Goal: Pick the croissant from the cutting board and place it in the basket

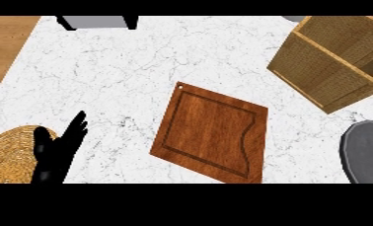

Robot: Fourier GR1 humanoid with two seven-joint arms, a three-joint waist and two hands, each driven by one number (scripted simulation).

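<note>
The brown wooden cutting board (211, 133) lies tilted in the middle of the white marble counter, and its top is bare. No croissant shows anywhere in the head view. A round woven straw basket (16, 158) sits at the lower left, cut off by the view's edge. My left hand (56, 153) comes in from the lower edge over the basket's right rim, open, with straight fingers pointing up and nothing in them. It hides part of the basket's inside. My right hand does not show.
A large woven box with wooden edges (328, 62) stands at the upper right. A grey rounded shape (358, 153) sits at the right edge. A grey object with black legs (98, 21) is at the top left, beside a wooden strip (15, 37).
</note>
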